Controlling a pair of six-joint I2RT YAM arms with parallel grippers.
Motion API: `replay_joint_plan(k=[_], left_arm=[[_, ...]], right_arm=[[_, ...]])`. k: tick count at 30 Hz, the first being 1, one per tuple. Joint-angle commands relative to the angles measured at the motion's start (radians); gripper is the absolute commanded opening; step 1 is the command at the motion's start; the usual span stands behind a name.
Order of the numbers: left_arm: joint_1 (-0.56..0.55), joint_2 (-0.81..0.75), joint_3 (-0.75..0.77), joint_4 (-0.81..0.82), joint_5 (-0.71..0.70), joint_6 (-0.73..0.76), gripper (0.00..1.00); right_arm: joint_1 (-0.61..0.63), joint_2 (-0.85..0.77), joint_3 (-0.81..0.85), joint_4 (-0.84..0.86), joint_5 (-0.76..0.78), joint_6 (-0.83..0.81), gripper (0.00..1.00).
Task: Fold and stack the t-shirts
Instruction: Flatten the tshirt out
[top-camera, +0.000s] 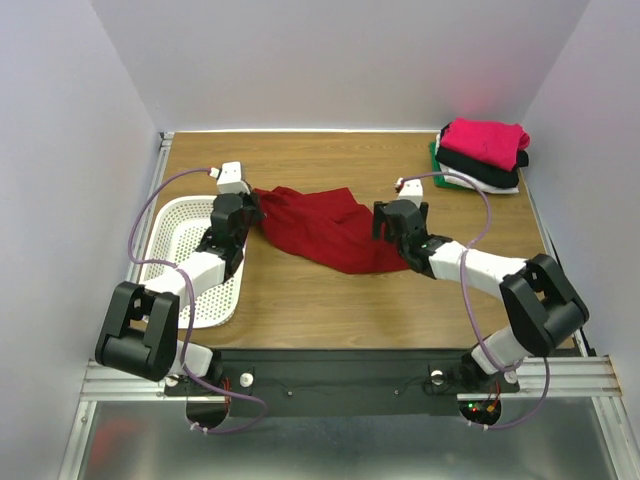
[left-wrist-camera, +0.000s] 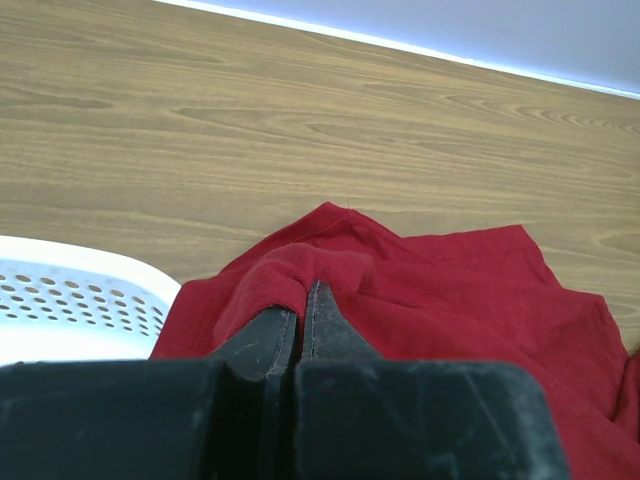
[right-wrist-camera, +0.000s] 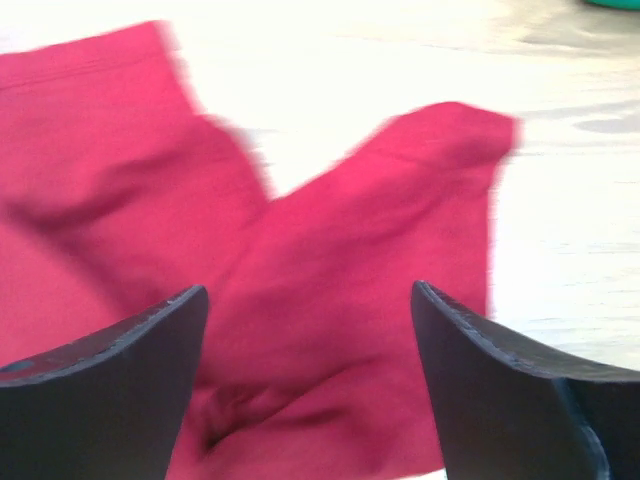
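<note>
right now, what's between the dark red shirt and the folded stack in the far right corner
From the dark red shirt to the stack, just bare wooden table, a purple cable arching over it; the top view shows it.

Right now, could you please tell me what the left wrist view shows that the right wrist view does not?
Only the left wrist view: the jaws of the left gripper shut on a fold of the dark red t-shirt, plus the white basket. Only the right wrist view: the jaws of the right gripper open over the cloth, holding nothing. Both: that t-shirt lying on the wooden table.
</note>
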Motion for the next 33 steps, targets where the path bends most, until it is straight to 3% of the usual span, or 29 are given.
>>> replay_joint_plan(k=[1,8,18,33], left_arm=[[0.006,-0.007,0.010,0.068,-0.012,0.001,0.00],[0.006,0.028,0.027,0.068,0.010,0.004,0.00],[0.006,0.065,0.046,0.071,0.031,0.002,0.00],[0.006,0.073,0.048,0.075,0.025,0.005,0.00]], right_arm=[[-0.111,0.038,0.015,0.083,-0.020,0.002,0.84],[-0.169,0.062,-0.005,0.092,-0.095,0.014,0.77],[-0.165,0.022,-0.096,0.094,-0.356,0.051,0.72],[0.015,-0.157,-0.209,0.068,-0.468,0.060,0.71]])
